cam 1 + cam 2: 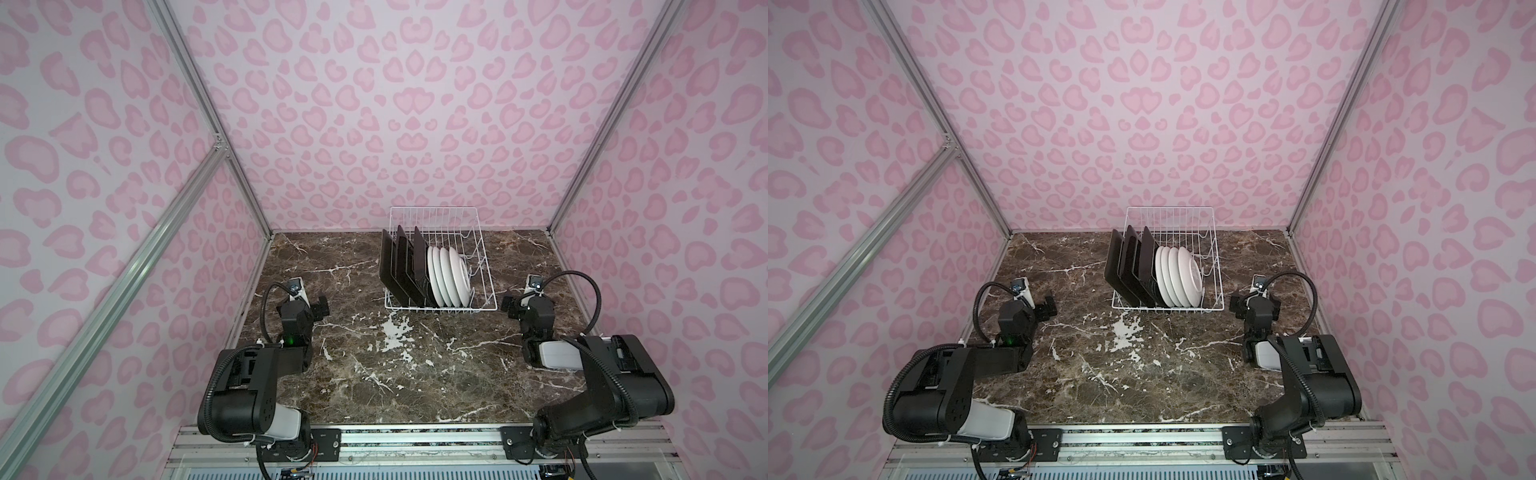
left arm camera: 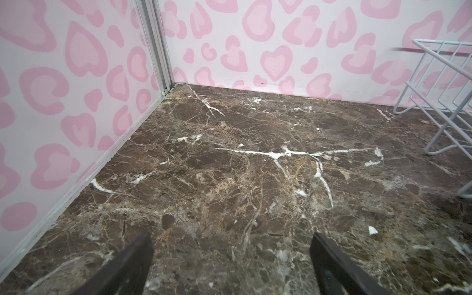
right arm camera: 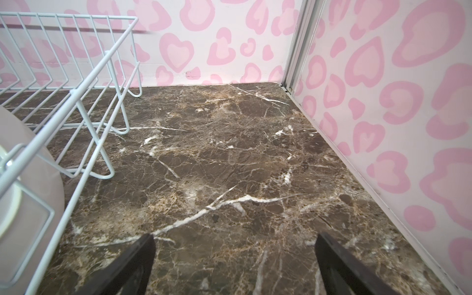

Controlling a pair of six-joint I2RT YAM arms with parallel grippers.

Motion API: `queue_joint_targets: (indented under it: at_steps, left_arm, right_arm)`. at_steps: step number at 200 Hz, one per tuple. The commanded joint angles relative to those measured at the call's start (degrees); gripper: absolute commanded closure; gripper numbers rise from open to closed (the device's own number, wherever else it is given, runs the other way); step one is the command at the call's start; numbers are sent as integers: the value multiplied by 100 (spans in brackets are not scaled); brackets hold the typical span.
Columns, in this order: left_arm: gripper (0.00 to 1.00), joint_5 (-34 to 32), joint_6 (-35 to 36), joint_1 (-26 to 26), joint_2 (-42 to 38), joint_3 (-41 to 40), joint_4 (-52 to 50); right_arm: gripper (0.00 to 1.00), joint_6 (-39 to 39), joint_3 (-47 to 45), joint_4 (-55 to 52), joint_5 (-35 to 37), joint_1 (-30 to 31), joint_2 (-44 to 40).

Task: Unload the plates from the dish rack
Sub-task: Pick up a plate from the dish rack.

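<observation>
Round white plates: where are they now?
In both top views the round white plates stand on edge in the dish rack by the back wall, right of the dark square plates.

- Tabletop [image 2: 229,178] under the left fingers [image 2: 127,268]: polished brown marble look, white veins.
- Dish rack [image 3: 89,76]: smooth white coated wire.
- Round plates [image 1: 451,276]: glossy white.
- Square plates [image 1: 401,270]: dark, matt backs.

Brown marble tabletop [image 1: 415,374] — pink heart-print walls [image 1: 374,104].
</observation>
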Motion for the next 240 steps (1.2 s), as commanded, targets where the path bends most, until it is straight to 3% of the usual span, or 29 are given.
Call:
queue_joint_targets:
  at_steps: [1, 113, 137, 156, 168, 240]
  left_arm:
    - [3, 36, 36, 15, -29, -5, 253]
    - [3, 71, 52, 14, -53, -5, 226]
    - [3, 159, 95, 14, -193, 279, -324]
    - [3, 194, 107, 21, -379, 1210, -2044]
    - [3, 428, 225, 11, -419, 1658, -2607]
    - [3, 544, 58, -29, -1097, 2553, -3214]
  right_arm:
    - [1, 1, 11, 113, -2, 1, 24]
    - [1, -31, 3, 134, 59, 15, -53]
    - [1, 105, 175, -486, 420, 26, -397]
    - [1, 313, 290, -1058, 814, 16, -806]
    - [1, 369, 323, -1252, 879, 0, -985]
    - [1, 304, 721, -2187, 1187, 0, -1753]
